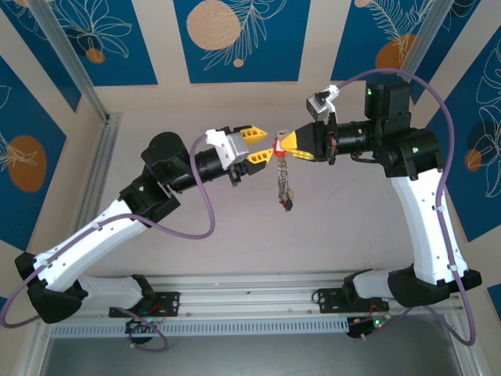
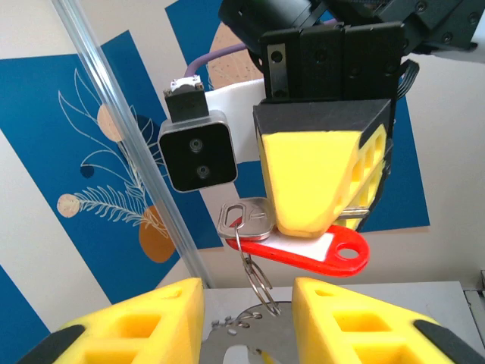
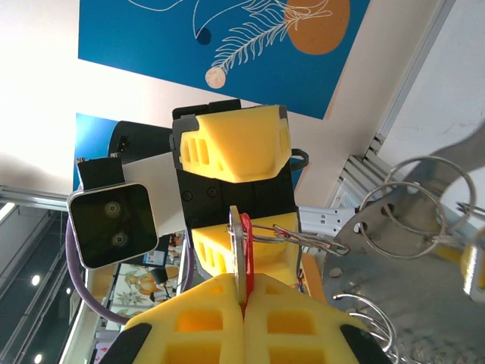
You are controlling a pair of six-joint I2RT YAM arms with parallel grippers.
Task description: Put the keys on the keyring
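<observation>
Right gripper [image 1: 283, 146] pinched shut on the red-tagged key [image 2: 318, 254], held in the air over the middle of the table [image 1: 329, 227], keyring [image 3: 292, 233] threaded through it and dangling. My left gripper [image 1: 268, 143] is part open and empty, just beside. Risk: my pinch is across the flat faces of the tag and key, but a nudge from the left could twist the key free or set the rings swinging. No readable writing — the tag's white window looks blank.

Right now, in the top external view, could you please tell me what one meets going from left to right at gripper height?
left arm → left gripper → red tag → right gripper → right arm
</observation>
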